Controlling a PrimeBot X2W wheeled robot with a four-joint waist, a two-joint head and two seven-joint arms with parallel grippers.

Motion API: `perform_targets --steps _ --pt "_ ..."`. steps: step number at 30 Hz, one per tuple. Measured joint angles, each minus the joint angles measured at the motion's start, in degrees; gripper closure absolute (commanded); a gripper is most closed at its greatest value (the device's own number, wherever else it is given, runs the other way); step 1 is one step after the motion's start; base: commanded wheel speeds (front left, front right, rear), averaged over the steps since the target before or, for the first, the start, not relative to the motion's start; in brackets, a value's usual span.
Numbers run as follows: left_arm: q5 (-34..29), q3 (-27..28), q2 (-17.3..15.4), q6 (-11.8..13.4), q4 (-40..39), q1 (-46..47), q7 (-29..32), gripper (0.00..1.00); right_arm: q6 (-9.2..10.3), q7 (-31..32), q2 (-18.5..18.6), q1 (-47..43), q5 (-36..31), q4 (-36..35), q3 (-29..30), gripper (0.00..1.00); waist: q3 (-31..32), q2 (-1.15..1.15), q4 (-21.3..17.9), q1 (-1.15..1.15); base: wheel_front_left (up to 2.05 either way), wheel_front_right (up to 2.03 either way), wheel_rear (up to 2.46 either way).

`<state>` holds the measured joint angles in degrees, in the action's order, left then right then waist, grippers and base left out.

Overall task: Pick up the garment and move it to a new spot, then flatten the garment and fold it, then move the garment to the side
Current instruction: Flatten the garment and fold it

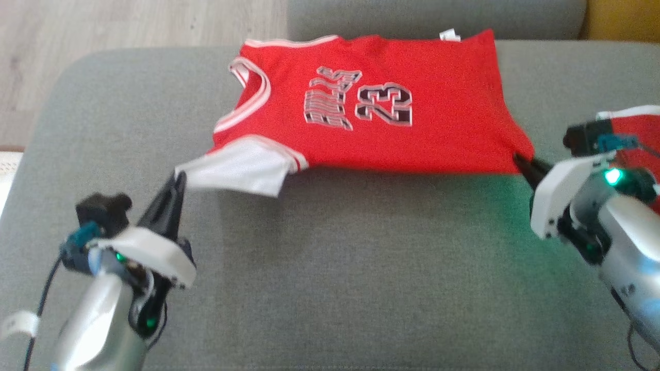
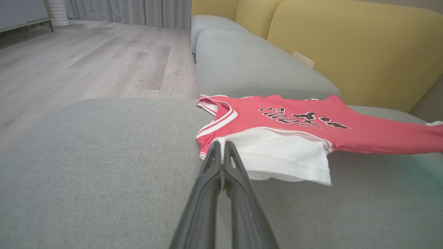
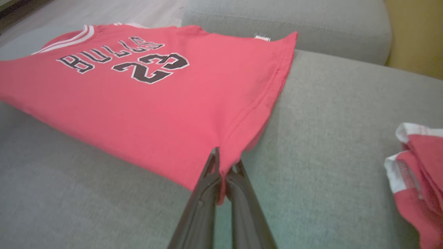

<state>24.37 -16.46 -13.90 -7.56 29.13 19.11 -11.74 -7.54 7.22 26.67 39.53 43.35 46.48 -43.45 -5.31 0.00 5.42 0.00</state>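
On the grey sofa cushion [image 1: 335,268] lies the red garment [image 1: 392,139], a jersey with its number side up. It sits at the far middle of the cushion. The left gripper [image 1: 178,178] is pinched tight on the corner of the white sleeve [image 1: 237,170]. The right gripper [image 1: 521,162] is pinched tight on the near corner of the bottom hem. The near edge hangs a little above the cushion between them.

This looks like the flatten step, or the start of the fold. Next, both arms likely need to move together and pull the cloth straight, so it does not bunch.

The neck points to the robot's left and the hem to its right. Its long side runs left to right.
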Motion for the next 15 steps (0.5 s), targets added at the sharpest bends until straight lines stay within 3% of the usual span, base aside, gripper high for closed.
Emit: perform_targets --steps 15 --pt "0.6 -3.6 -7.4 1.0 -16.8 -16.5 7.9 1.00 0.00 8.9 7.8 -9.8 9.8 -10.5 -8.3 1.00 6.7 0.00 0.2 0.00 0.00 0.00 0.00"
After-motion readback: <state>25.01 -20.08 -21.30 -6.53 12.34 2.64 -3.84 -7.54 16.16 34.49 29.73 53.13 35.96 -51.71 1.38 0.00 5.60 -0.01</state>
